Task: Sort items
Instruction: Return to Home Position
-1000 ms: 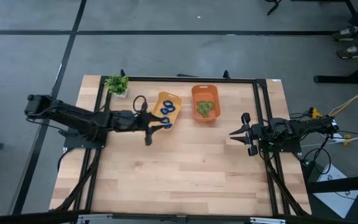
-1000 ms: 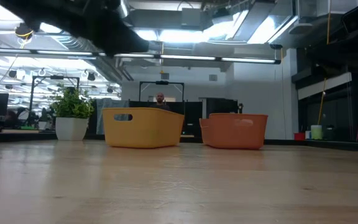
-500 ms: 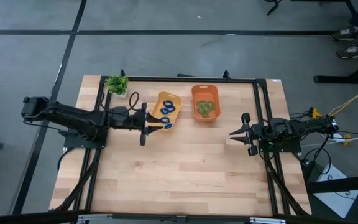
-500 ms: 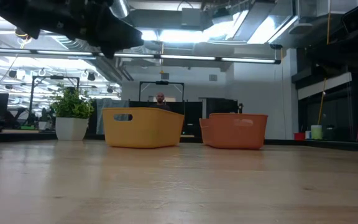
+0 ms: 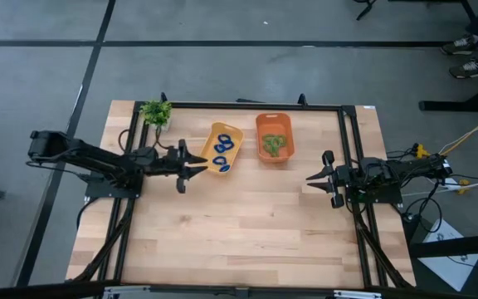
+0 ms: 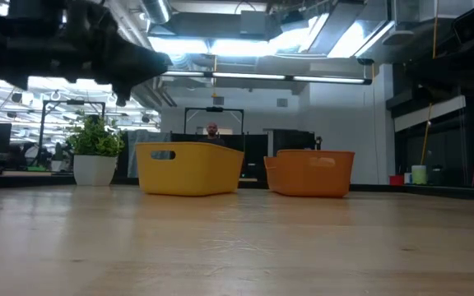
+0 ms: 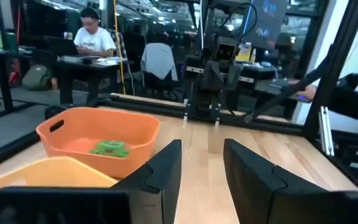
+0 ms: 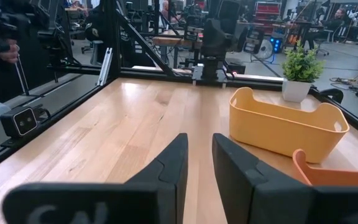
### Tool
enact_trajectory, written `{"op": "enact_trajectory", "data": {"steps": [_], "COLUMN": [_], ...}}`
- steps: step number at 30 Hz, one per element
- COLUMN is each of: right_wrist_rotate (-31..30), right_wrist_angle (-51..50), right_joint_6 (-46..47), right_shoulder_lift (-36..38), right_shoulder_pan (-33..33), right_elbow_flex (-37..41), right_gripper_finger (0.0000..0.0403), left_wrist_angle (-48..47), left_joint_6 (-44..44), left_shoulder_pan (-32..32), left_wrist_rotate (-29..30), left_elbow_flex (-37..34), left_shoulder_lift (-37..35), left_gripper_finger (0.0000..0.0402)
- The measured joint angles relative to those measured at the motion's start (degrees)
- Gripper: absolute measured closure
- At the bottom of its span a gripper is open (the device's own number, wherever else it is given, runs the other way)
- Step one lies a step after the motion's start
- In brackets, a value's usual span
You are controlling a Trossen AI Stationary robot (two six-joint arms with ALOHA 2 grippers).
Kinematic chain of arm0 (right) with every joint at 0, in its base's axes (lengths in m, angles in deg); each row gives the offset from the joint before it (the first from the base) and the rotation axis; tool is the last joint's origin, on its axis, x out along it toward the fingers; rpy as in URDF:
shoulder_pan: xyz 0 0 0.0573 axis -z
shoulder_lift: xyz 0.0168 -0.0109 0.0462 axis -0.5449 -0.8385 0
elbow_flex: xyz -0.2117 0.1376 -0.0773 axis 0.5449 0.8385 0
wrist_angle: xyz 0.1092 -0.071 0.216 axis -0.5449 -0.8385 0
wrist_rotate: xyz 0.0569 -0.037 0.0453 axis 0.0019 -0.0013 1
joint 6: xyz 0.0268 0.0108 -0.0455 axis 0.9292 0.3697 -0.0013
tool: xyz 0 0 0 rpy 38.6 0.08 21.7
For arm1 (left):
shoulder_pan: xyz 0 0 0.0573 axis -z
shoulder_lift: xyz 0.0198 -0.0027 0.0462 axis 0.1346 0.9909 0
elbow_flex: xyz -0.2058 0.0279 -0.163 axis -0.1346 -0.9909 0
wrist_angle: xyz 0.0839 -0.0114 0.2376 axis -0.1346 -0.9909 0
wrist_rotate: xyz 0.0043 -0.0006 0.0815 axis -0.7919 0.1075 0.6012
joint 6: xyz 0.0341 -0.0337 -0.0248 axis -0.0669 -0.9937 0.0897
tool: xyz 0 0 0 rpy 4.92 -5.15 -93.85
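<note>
Several blue rings (image 5: 222, 152) lie in the yellow bin (image 5: 237, 131). Several green rings (image 5: 274, 145) lie in the orange bin (image 5: 259, 124) next to it, and they also show in the left wrist view (image 7: 110, 148). My left gripper (image 5: 199, 169) hangs level just left of the yellow bin, pointing at it. It is open (image 7: 202, 168) with nothing between its fingers. My right gripper (image 5: 315, 176) waits at the table's right side, level and pointing left. It is open by a narrow gap (image 8: 199, 163) and holds nothing.
A small potted plant (image 5: 156, 112) stands at the far left corner behind the yellow bin. Both bins sit on the table's far half (image 6: 189, 167) (image 6: 309, 171). Bare wood (image 5: 247, 224) fills the middle and near part. A person (image 7: 95, 37) sits at a desk beyond the table.
My left gripper has drawn back from above the yellow bin's near side toward the table's left edge and has sunk lower, coming level. The bins and rings have not moved.
</note>
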Motion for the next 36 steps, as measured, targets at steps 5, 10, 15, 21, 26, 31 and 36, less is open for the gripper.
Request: {"op": "enact_trajectory", "data": {"steps": [5,10,15,21,26,31,36], "right_wrist_rotate": [0.0,-0.01,0.0,0.0,-0.02,0.0,0.0], "right_wrist_angle": [0.0,0.02,0.03,0.02,0.02,0.02,0.02], "right_joint_6": [0.0,0.0,0.0,0.0,0.0,0.0,0.0], "right_shoulder_lift": [0.01,-0.09,-0.31,-0.37,-0.37,-0.37,-0.37], "right_shoulder_pan": [0.01,0.01,0.01,0.0,0.0,0.0,0.0], "right_elbow_flex": [0.0,0.0,0.0,0.0,0.0,0.0,0.0], "right_gripper_finger": [0.0327,0.0327,0.0327,0.0327,0.0327,0.0327,0.0327], "left_wrist_angle": [5.69,5.04,-7.04,-21.71,-30.5,-39.32,-48.02], "left_joint_6": [-1.92,-0.59,-2.29,-1.25,-1.12,-1.72,-2.47], "left_shoulder_pan": [1.16,-0.23,-2.69,-3.37,-3.34,-3.32,-3.32], "left_wrist_rotate": [1.6,1.46,-0.75,-0.84,-0.39,-0.23,0.19], "left_elbow_flex": [-4.97,-6.36,-6.36,-6.36,-6.36,-6.36,-6.36], "left_shoulder_lift": [-0.39,-6.39,-17.11,-30.76,-39.39,-46.75,-53.74], "left_gripper_finger": [0.0288,0.0288,0.0288,0.0288,0.0288,0.0288,0.0288]}}
